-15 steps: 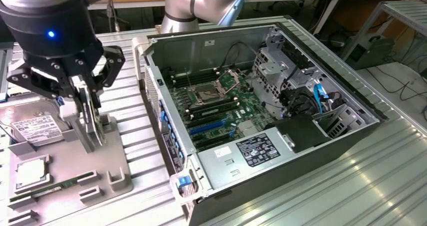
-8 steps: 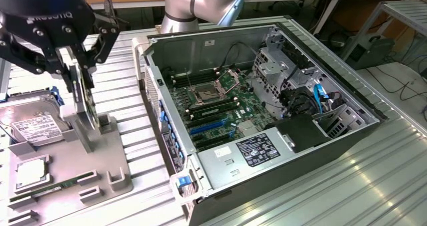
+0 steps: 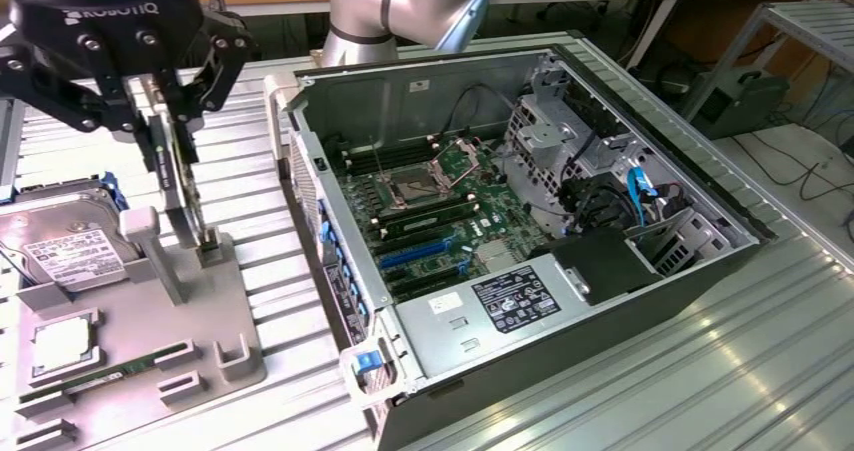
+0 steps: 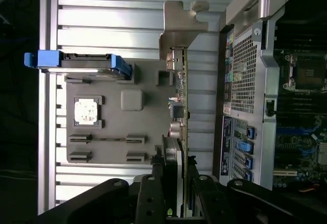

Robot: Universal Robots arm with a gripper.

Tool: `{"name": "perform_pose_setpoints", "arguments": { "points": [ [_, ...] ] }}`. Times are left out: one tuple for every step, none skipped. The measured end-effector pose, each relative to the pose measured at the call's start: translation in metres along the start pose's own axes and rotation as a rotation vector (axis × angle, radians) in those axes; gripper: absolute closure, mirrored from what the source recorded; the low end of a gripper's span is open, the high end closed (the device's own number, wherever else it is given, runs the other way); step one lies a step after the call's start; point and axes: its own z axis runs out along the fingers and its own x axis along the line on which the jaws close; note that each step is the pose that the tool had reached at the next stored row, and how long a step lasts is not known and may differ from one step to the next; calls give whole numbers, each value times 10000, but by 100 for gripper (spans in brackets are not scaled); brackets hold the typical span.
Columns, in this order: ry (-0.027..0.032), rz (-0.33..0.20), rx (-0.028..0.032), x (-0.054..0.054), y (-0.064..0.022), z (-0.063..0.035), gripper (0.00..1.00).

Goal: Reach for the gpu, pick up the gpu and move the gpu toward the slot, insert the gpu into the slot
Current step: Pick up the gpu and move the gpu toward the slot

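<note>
End effector holds the gpu [image 3: 184,196] by its top, above the grey holder; the slot [image 3: 404,255] is empty.

Held in the gripper above the flat grey plastic holder tray [image 3: 160,316]: the thin dark gpu card with silver bracket [image 3: 184,201]. Hanging just above the tray, at the card's top: the black gripper [image 3: 171,141]. Resting at the tray's edge toward the exterior view's left: the boxy silver hard drive [image 3: 60,246]. Sitting beside the tray toward the exterior view's right: the open grey metal computer case [image 3: 387,96], holding the long narrow blue plastic slot [image 3: 414,256].
</note>
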Motion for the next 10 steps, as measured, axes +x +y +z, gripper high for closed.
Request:
{"name": "perform_pose_setpoints", "arguments": {
  "points": [
    [1, 0, 0, -47, -2, 0, 73],
    [1, 0, 0, -97, -5, 1, 73],
    [1, 0, 0, -160, -8, 1, 73],
    [0, 0, 0, -198, -10, 3, 73],
    [2, 0, 1, -247, -12, 2, 73],
    [4, 0, 1, -296, -13, 3, 73],
    [4, 0, 1, -348, -16, 4, 73],
    [4, 0, 1, -394, -17, 5, 73],
    [4, 0, 0, -433, -19, 6, 73],
    [4, 0, 0, -484, -21, 8, 73]
  ]
}}
